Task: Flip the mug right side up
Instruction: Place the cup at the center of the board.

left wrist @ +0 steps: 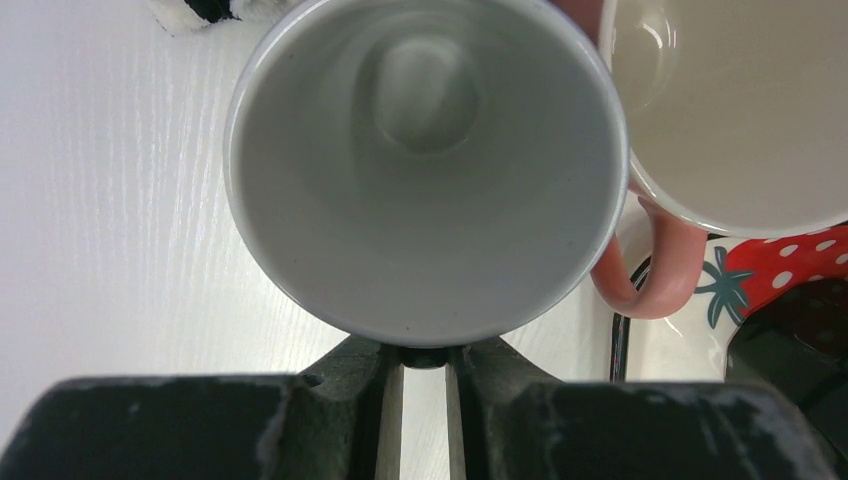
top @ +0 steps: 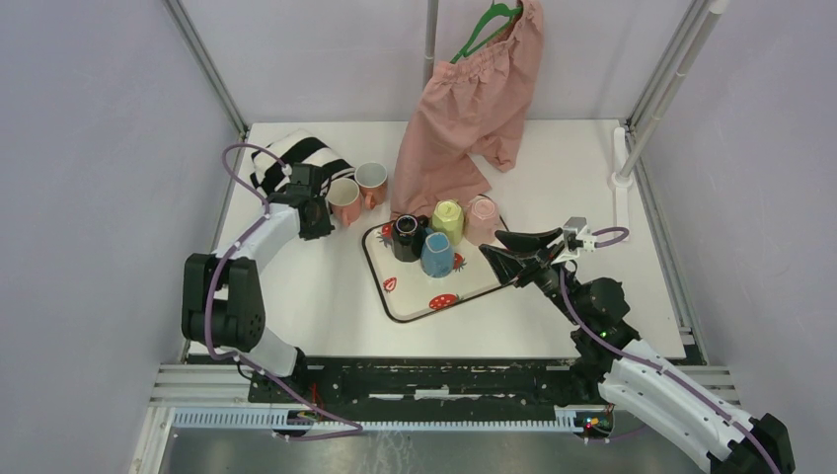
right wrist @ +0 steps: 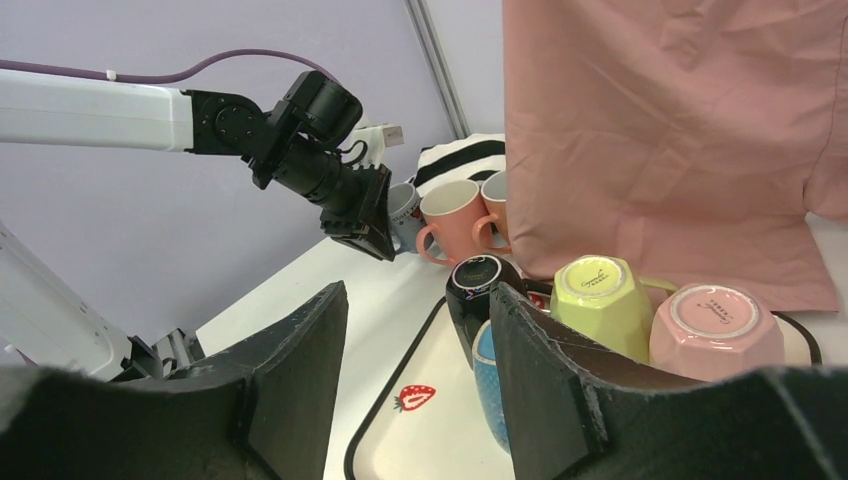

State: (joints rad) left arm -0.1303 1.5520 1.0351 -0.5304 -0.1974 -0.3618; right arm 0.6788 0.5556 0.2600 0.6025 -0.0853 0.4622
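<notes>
When you look through the left wrist camera, you see the left claw [left wrist: 425,365] closed almost fully, its two fingers pinching the near wall of the grey-white mug [left wrist: 420,170] at the rim. This mug stands mouth up, with a pink mug [left wrist: 720,110] just beside it at three o'clock. From above, both are on the white surface [top: 316,306], at ten o'clock of the strawberry tray [top: 415,291]. Your right claw [top: 491,244] is partly open and holds nothing. It hovers at the tray's three o'clock edge, with the overturned black mug [top: 407,237] and blue mug [top: 437,255] at its nine o'clock.
</notes>
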